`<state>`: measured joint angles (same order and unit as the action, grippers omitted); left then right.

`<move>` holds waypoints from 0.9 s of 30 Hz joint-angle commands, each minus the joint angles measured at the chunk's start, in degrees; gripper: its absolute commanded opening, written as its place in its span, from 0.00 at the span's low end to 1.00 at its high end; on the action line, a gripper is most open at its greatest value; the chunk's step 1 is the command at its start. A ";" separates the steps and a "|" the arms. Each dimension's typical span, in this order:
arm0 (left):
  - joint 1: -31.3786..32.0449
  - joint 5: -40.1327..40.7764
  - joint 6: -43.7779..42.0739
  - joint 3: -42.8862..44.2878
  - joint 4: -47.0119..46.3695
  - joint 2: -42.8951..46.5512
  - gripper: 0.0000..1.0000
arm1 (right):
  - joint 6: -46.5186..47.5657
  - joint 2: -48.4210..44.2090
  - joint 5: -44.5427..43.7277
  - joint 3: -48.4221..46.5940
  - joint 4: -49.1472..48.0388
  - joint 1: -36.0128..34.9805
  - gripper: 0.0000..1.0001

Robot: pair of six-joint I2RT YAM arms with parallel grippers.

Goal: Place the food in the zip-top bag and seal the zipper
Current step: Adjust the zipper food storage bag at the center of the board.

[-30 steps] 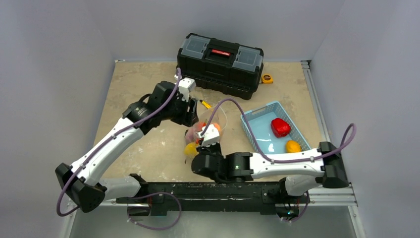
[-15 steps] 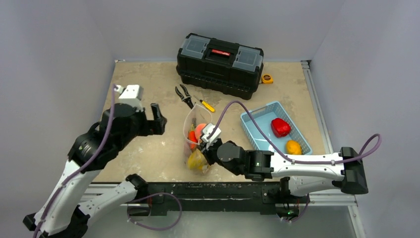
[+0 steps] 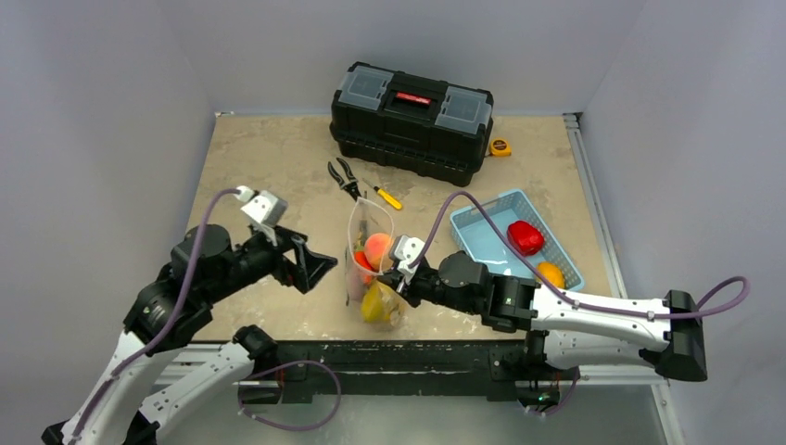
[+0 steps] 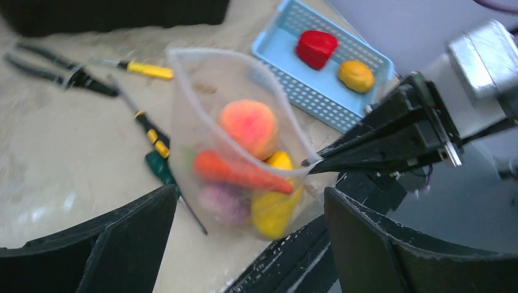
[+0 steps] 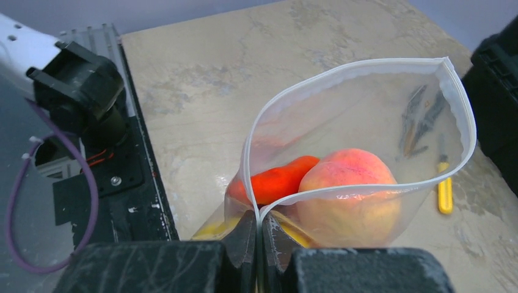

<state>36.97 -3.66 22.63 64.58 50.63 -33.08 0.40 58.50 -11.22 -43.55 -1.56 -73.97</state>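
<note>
Open zip-top bag (image 3: 369, 232) of food (image 3: 375, 301), pinched by the right jaws.
It stands near the front edge of the surface (image 3: 269, 167), peach (image 3: 376, 248) and carrot (image 4: 241, 173) inside; right jaws clenched on the zipper's (image 5: 342, 68) near end, left jaws spread wide, empty, apart from the bag.

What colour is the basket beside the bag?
The basket is light blue, seen best in the top external view.
</note>
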 commanded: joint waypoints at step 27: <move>14.97 -14.97 -56.62 -17.79 -29.99 -16.81 0.54 | -2.02 -2.25 9.95 -6.72 12.45 1.47 0.00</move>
<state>51.57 -24.45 -32.16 47.11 25.02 -48.47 -0.05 57.10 -1.96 -47.94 12.03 -72.66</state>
